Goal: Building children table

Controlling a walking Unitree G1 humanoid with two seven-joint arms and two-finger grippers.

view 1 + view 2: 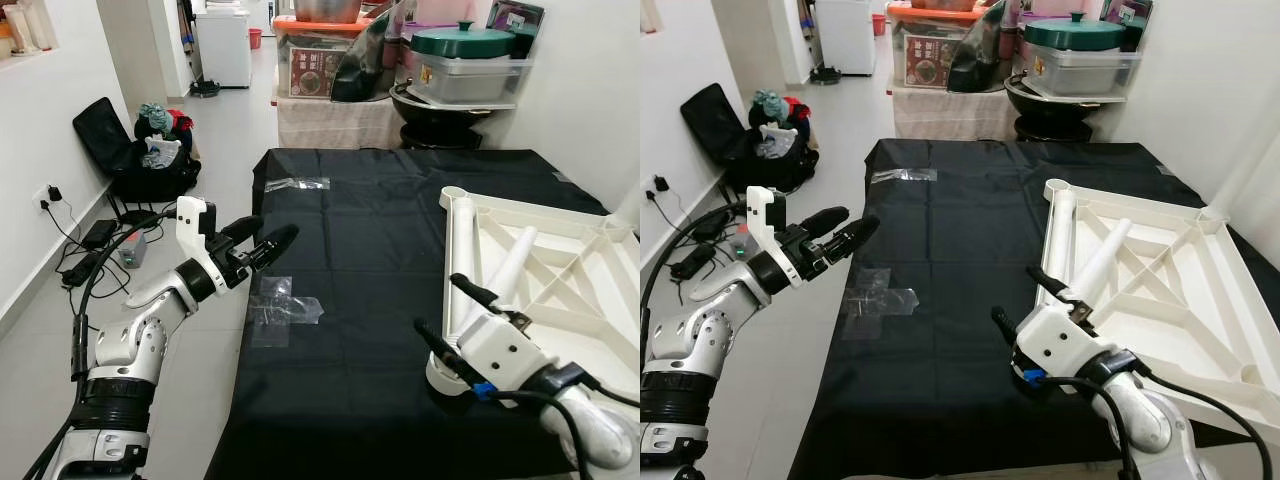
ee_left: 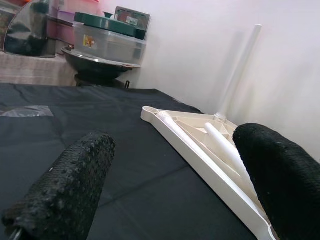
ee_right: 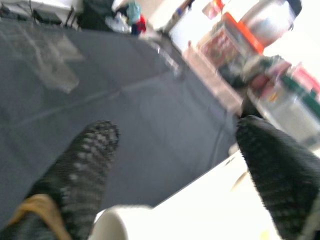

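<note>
Step in hand looked like fetching a leg for fitting: the white tabletop (image 1: 560, 270) lay upside down, ribbed underside up, on the black sheet (image 1: 370, 260) spread over a table, toward the robot's right. One white leg tube (image 1: 1062, 245) lay along the tabletop's left edge w/ its long axis running away from the robot, far end at the far-left corner socket (image 1: 1056, 187), near end at the near-left corner. A 2nd leg (image 1: 1102, 255) lay loose across the ribs, slanted, far end pointing away and to the right.

Right end effector (image 1: 1033, 295) sat low over the near-left corner, fingers spread apart w/ nothing between them; in the right wrist view a round white tube end (image 3: 122, 222) showed just below the gap, not yet gripped. Left end effector (image 1: 262, 240) hovered above the sheet's left edge, pointing across toward the tabletop, fingers parted and empty.

Next move, as I judged it: lower the right end effector, centre the fingers on the tube, close, then stand the leg upright into a socket. Clear tape patches (image 1: 285, 305) held the sheet.
</note>
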